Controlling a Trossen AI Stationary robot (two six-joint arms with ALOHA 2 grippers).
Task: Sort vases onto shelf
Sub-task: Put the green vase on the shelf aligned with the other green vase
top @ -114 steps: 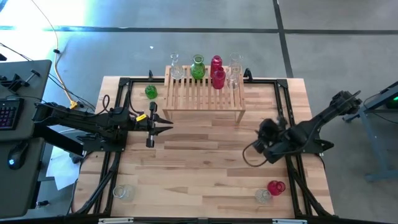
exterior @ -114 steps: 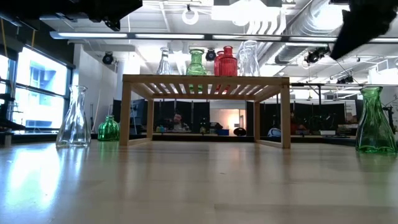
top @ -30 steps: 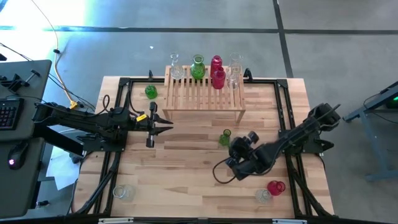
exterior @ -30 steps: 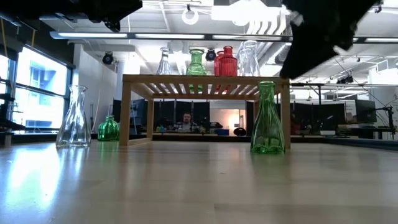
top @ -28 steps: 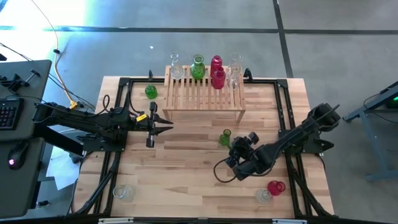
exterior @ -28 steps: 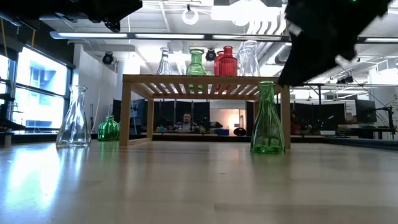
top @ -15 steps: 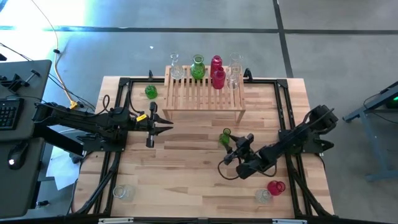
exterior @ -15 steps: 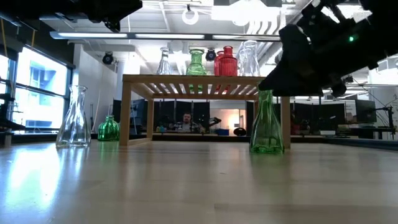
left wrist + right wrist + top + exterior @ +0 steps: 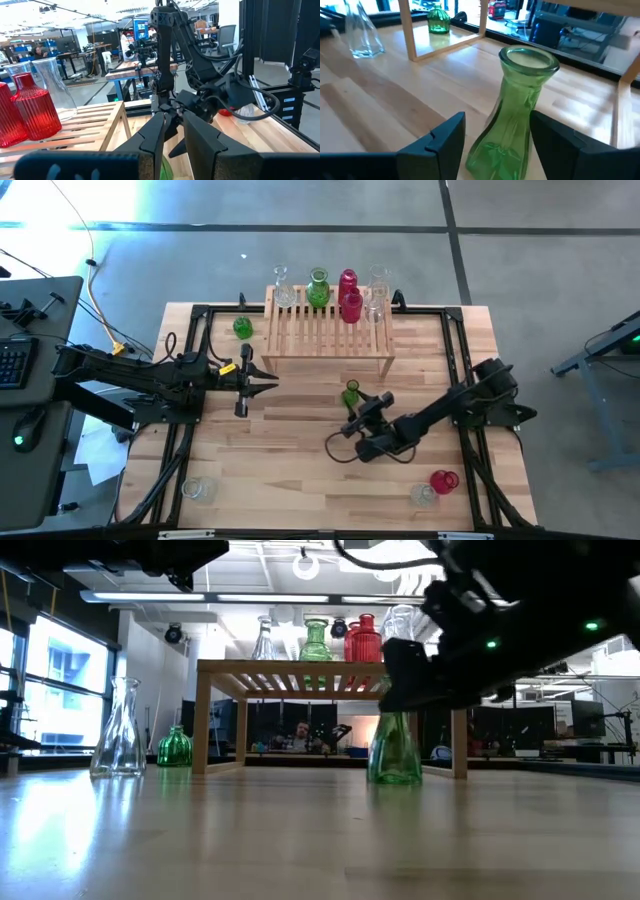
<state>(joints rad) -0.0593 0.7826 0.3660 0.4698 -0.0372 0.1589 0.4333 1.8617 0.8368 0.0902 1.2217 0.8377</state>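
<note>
Straight ahead of your right hand [image 9: 352,408], between its spread, empty fingers, the green vase [image 9: 512,120] stands upright on the worktop [image 9: 300,480], far nearer than the left hand [image 9: 262,376].

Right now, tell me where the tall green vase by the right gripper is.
In the high view the tall green vase stands on the table just in front of the shelf, right of centre, between the open fingers of the right gripper.

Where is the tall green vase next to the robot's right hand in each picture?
High view: the tall green vase stands in front of the shelf.
Low view: table middle, shelf behind.
Left wrist view: only a green sliver.
Right wrist view: centre, between the right gripper fingers.
</note>
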